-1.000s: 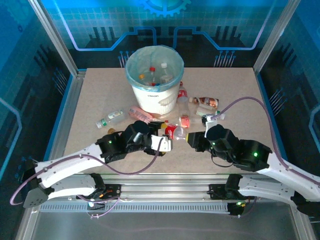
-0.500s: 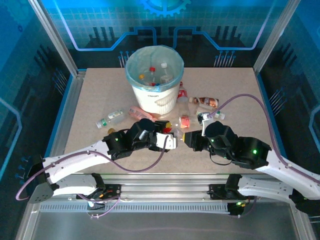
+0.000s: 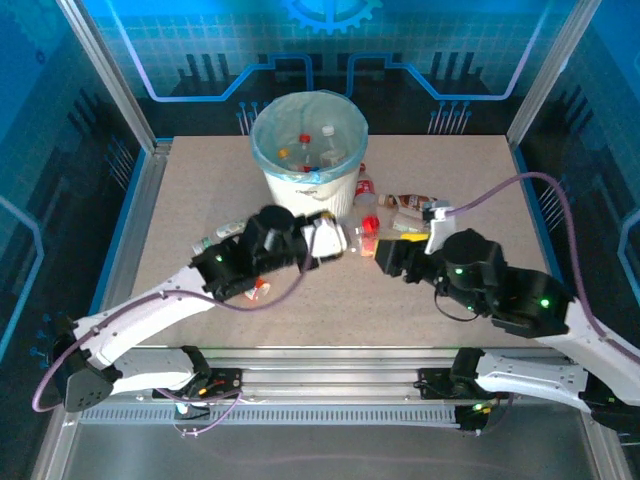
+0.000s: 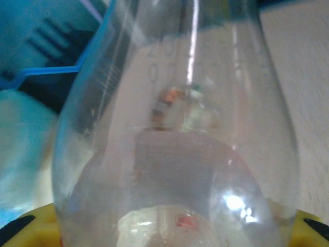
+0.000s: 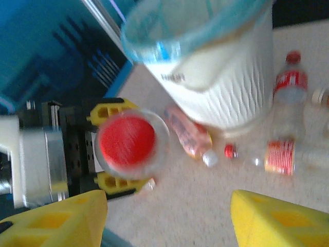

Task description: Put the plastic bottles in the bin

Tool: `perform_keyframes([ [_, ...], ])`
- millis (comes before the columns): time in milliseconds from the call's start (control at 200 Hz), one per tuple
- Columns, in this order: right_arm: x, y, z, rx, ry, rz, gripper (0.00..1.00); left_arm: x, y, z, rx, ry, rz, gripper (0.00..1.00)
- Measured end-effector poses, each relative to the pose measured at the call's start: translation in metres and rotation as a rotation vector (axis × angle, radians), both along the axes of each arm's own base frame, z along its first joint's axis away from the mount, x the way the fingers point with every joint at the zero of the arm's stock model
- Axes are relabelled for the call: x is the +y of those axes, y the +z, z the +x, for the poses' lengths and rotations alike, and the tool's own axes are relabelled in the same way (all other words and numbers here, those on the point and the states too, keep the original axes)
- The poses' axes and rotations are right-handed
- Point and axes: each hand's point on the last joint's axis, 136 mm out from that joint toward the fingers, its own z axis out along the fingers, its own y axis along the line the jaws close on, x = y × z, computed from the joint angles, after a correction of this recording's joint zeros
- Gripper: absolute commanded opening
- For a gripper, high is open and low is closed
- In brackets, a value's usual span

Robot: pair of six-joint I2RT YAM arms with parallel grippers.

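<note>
Bottle [image 4: 180, 154] clamped in left hand [image 3: 328, 240], clear-bodied up close | red cap [image 5: 127, 140] seen from right wrist | right hand [image 5: 167, 218] spread, empty

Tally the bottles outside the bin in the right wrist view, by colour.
Clear bottles with red labels: 2
Pink bottle: 1
Red-capped bottle in the left gripper: 1
Total: 4, leaving out a cut-off item at the right edge.

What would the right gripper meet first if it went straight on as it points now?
Probably the red-capped bottle held in the left gripper, slightly left of its line; past that, the pink bottle beside the bin. Depth is unclear.
</note>
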Motion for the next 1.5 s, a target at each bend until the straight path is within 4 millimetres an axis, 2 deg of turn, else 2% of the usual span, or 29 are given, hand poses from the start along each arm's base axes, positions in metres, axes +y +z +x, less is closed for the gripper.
perform_keyframes([
  [60,-0.01,0.024,0.001,-0.06,-0.023,0.022,0.65,0.01,0.041,0.013,-0.004,0.054,-0.109,0.39],
  [110,-0.018,0.041,0.002,-0.109,-0.044,0.027,0.65,0.024,0.084,0.026,-0.016,0.113,-0.216,0.39],
  [220,-0.031,0.062,0.006,-0.175,-0.088,0.02,0.65,0.052,0.165,0.057,-0.058,0.213,-0.401,0.4],
  [295,-0.034,0.063,0.012,-0.192,-0.109,-0.005,0.65,0.065,0.198,0.088,-0.07,0.272,-0.478,0.4],
  [360,-0.032,0.058,0.019,-0.189,-0.123,-0.029,0.65,0.069,0.206,0.12,-0.053,0.305,-0.515,0.42],
  [400,-0.031,0.052,0.023,-0.182,-0.13,-0.042,0.65,0.067,0.199,0.143,-0.029,0.323,-0.522,0.45],
  [460,-0.031,0.041,0.029,-0.163,-0.143,-0.066,0.64,0.062,0.174,0.177,0.021,0.35,-0.508,0.46],
  [510,-0.031,0.033,0.034,-0.146,-0.149,-0.081,0.64,0.054,0.141,0.206,0.08,0.373,-0.477,0.45],
  [530,-0.031,0.031,0.035,-0.142,-0.149,-0.084,0.64,0.052,0.135,0.211,0.094,0.376,-0.471,0.45],
  [550,-0.032,0.027,0.037,-0.133,-0.156,-0.094,0.64,0.046,0.115,0.225,0.127,0.384,-0.45,0.45],
  [595,-0.033,0.02,0.04,-0.12,-0.16,-0.103,0.64,0.037,0.086,0.242,0.182,0.391,-0.425,0.46],
  [685,-0.038,0.011,0.044,-0.1,-0.174,-0.109,0.64,0.025,0.03,0.26,0.29,0.402,-0.375,0.5],
  [720,-0.04,0.008,0.044,-0.093,-0.18,-0.108,0.64,0.022,0.015,0.264,0.318,0.405,-0.363,0.53],
  [800,-0.045,0.002,0.044,-0.085,-0.189,-0.105,0.64,0.021,-0.006,0.264,0.362,0.415,-0.35,0.65],
  [880,-0.049,-0.005,0.044,-0.073,-0.196,-0.102,0.64,0.021,-0.012,0.263,0.372,0.419,-0.35,0.8],
  [955,-0.052,-0.01,0.046,-0.059,-0.201,-0.1,0.65,0.022,-0.015,0.262,0.38,0.425,-0.364,0.83],
  [1081,-0.05,-0.016,0.051,-0.037,-0.196,-0.093,0.65,0.026,-0.014,0.257,0.372,0.434,-0.371,0.83],
  [1356,-0.043,-0.018,0.052,-0.015,-0.166,-0.065,0.65,0.033,0.018,0.25,0.313,0.432,-0.41,0.78],
  [1501,-0.041,-0.02,0.052,-0.004,-0.158,-0.055,0.64,0.034,0.02,0.249,0.309,0.435,-0.413,0.77],
])
